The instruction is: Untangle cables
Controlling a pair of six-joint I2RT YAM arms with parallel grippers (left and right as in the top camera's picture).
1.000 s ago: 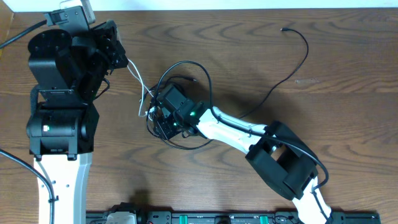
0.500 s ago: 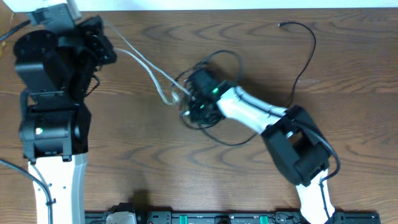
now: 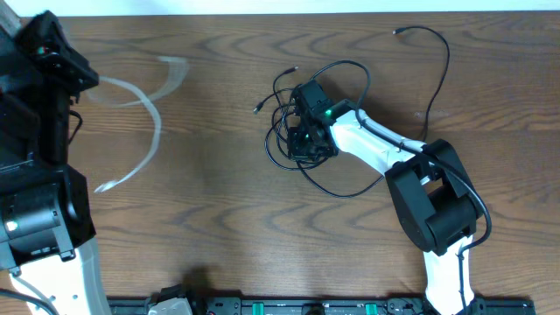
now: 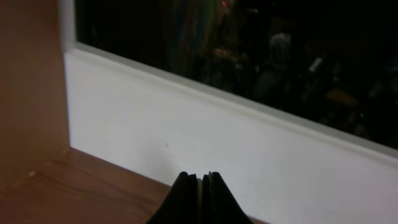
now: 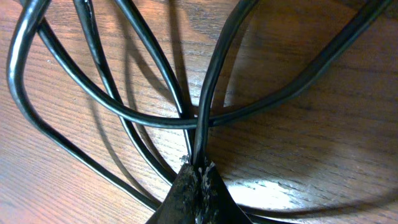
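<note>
End effector, right: clenched on one strand of the black cables; the strand rises straight out from between the fingertips.
End effector, left: clenched, fingers pressed flat together. The wrist view shows no cord between them, but from overhead one end of the white cable runs right into its tip, so it looks gripped there.
Black cables: bunched in a loose tangle of overlapping loops on the table, right of centre, with the right end effector sitting in the middle of the bunch.
Long black strand: leaves the tangle on its lower right, passes by the right arm and arcs up to a small plug end near the far edge of the table.
White cable: well apart from the black tangle, on the left side. It shows as a pale blurred arc that leaves the left end effector, bends right and curves back down to the left.
Close view, right wrist: several black strands cross just ahead of the fingertips, and shadows fall on the wood grain beneath them.
Close view, left wrist: a white wall below a dark window.
</note>
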